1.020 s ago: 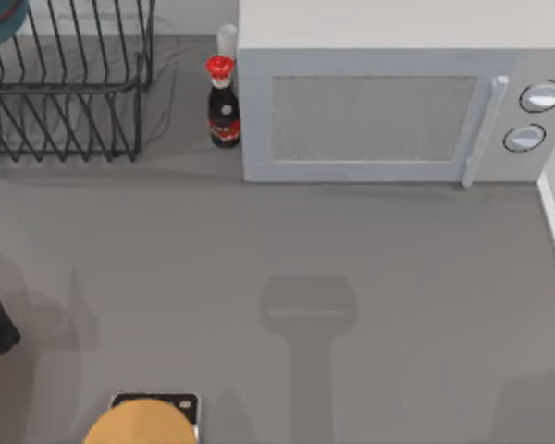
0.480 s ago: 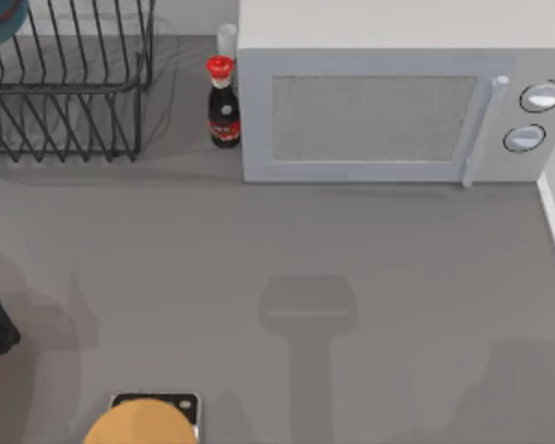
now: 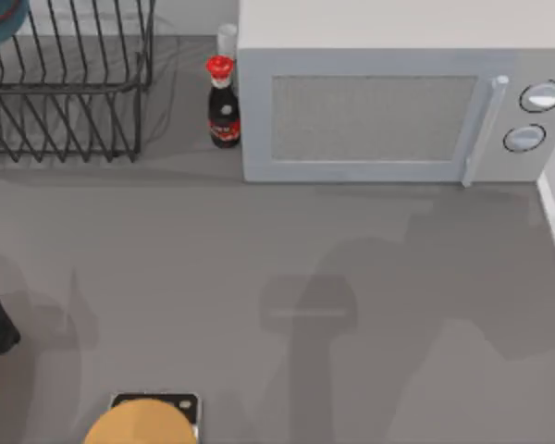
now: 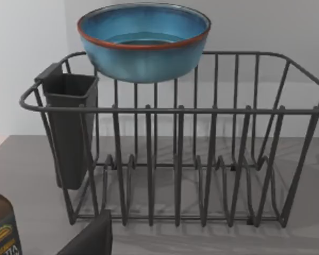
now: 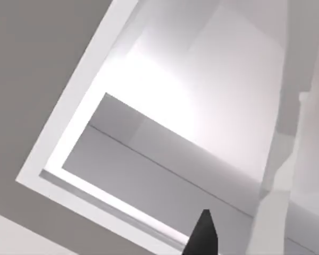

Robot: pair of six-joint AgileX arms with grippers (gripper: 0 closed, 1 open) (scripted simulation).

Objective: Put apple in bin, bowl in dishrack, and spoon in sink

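One bowl [image 4: 143,40] sits atop one dishrack [image 4: 175,159]; finger spread cannot be told

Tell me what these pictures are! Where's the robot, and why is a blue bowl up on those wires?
It's a pretend computer kitchen with a two-armed robot. One camera looks down from above: you see a grey counter, a microwave, a sauce bottle and a black dishrack. The other two cameras ride on the robot's wrists. The left one faces the dishrack, where the bowl sits at its top rail. The right one looks down into a white sink. Nothing is seen being held.
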